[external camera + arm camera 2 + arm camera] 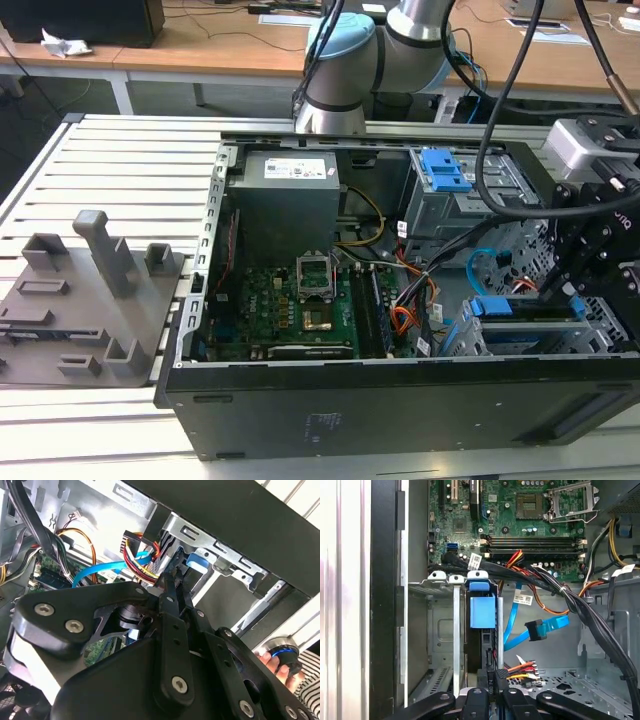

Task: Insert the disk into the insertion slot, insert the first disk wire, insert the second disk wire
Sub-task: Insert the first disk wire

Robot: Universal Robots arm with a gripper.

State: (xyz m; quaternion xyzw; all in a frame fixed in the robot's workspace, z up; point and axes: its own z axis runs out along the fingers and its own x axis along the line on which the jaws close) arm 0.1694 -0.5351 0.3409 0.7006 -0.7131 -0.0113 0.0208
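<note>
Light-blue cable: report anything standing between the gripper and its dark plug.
In the first wrist view, the orange, red and black wire bundle lies beside the gripper, roughly on the way to the light-blue cable's plug, which hangs free beside the disk. Nothing else intervenes.

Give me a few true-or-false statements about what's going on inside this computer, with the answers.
1. The disk sits in the slot. True.
2. The blue cable is plugged into the disk. False: its dark plug hangs free beside the slot.
3. The case is closed. False: it lies open, with the motherboard in plain sight.
4. The gripper is down by the slot. True.
5. A grey fixture lies on the exterior view's right of the case. False: it lies on that view's left.
</note>
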